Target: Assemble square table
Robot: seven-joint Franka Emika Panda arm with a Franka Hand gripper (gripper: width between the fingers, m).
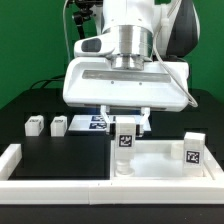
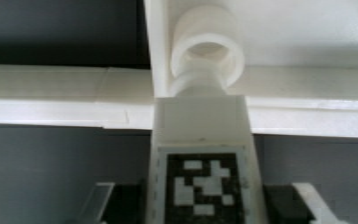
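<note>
Over the tabletop (image 1: 160,162), the clamped leg (image 1: 125,141) stands vertical.

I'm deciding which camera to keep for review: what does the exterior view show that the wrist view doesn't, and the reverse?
Exterior view only: two loose legs on the black table and a third leg upright on the tabletop. Wrist view only: the rounded tip of the held leg, close up. Both: the gripper shut on that tagged leg over the tabletop.
</note>
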